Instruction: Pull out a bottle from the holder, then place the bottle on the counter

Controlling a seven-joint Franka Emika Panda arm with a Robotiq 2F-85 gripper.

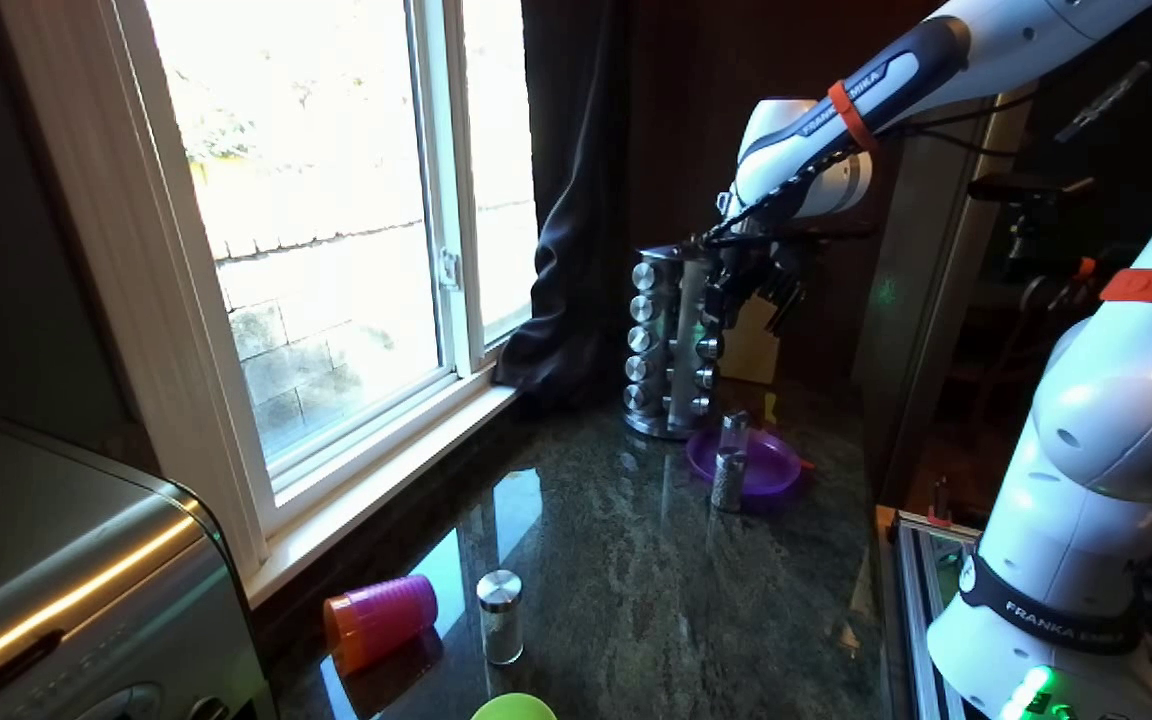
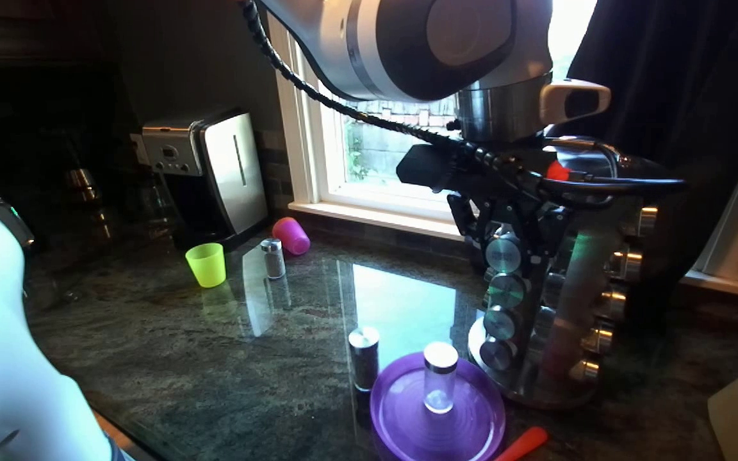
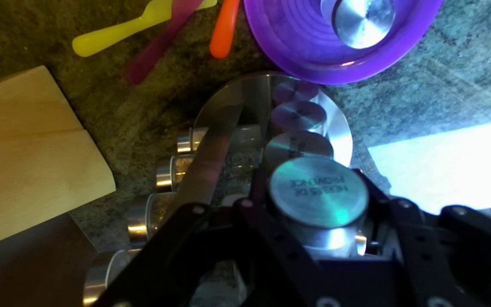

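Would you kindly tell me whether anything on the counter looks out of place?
Yes: the pink cup lies on its side near the window sill, as if knocked over, whereas the lime cup stands upright.

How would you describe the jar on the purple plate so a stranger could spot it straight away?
Find the tall silvery jar rack on the dark, glossy counter. By the rack's base lies a round purple plate, and the clear jar stands upright on it. It looks pale and see-through, unlike the darker jar just beside the plate.
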